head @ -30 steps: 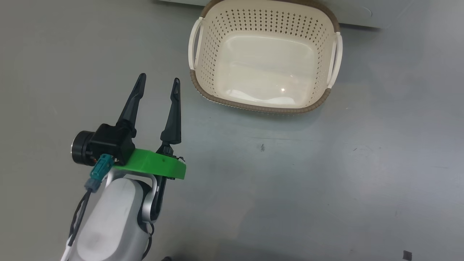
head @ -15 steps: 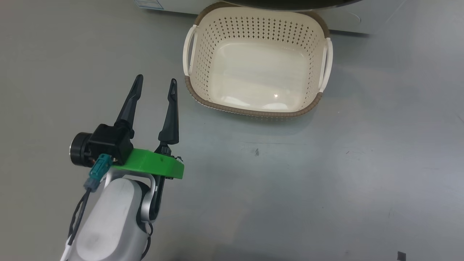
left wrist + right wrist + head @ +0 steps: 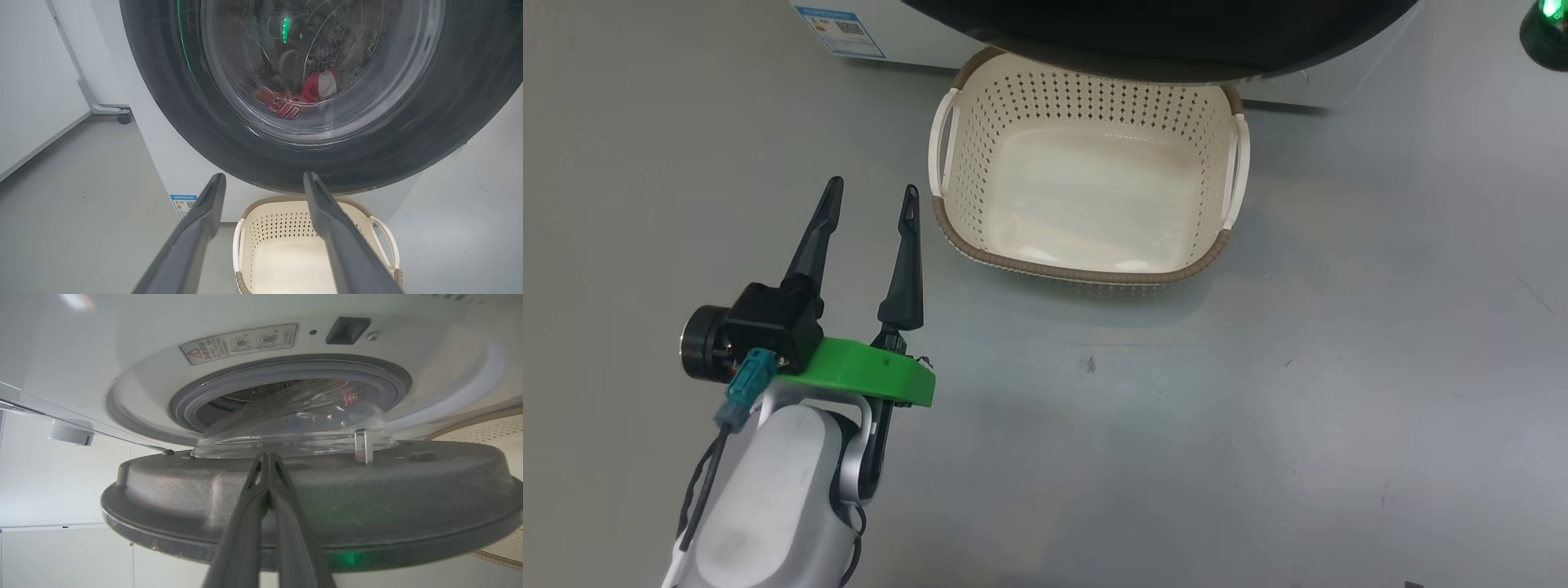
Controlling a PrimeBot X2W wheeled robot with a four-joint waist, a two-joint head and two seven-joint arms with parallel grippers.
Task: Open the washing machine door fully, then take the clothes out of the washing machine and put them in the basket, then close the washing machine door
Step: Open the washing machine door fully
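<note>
The washing machine (image 3: 882,37) stands at the top of the head view, and its black round door (image 3: 1160,37) overhangs the cream basket (image 3: 1078,273) on the floor. My left gripper (image 3: 872,189) is open and holds nothing, left of the basket. In the left wrist view its fingers (image 3: 212,204) point at the door (image 3: 449,122). Red clothes (image 3: 292,100) show through the glass. The right wrist view shows the door (image 3: 327,498) ajar. My right gripper (image 3: 267,456) is shut, with its tips at the door's inner face below the glass bowl (image 3: 294,428).
Grey floor (image 3: 1176,425) spreads around the basket. A white stand on a castor (image 3: 118,116) sits left of the machine, beside a white wall panel (image 3: 32,81). A dark thing with a green light (image 3: 1547,24) shows at the head view's top right corner.
The head camera has tilted up: the basket sits lower in the picture, and the door's black edge and the blue label have come into view. My left gripper stays open in the same place.
</note>
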